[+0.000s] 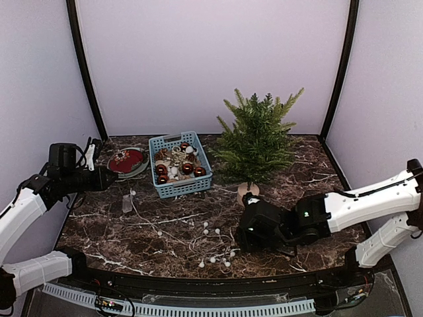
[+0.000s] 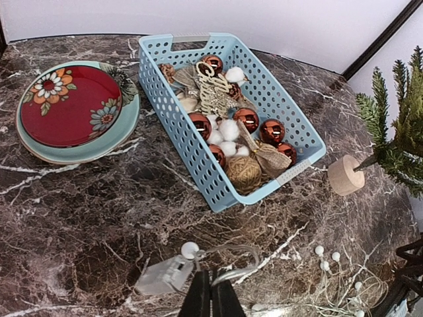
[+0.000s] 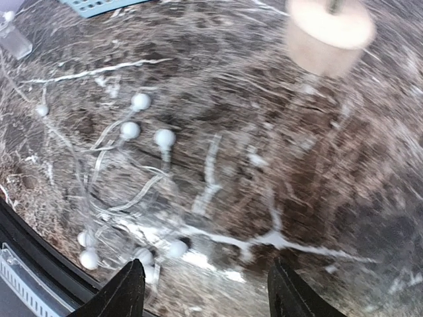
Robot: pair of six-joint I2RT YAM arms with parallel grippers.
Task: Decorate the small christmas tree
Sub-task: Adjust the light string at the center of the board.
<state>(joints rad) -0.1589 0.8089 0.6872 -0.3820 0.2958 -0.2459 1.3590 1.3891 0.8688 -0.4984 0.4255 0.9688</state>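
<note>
Nearest: right gripper (image 3: 208,297), lower frame, jaws apart, empty; left gripper (image 2: 211,298) shut on the light string's wire. The small christmas tree (image 1: 256,135), right of centre: I judge it light, tippy; steady at wooden base (image 1: 248,192).

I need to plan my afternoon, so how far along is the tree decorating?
Nothing is done yet: the small christmas tree is bare. The baubles sit in the blue basket, and the light string lies mostly on the table. In hand: the right gripper is open over the string, holding nothing; the left gripper is shut on the string's wire, beside its clear box. Left: hanging lights and ornaments.
</note>
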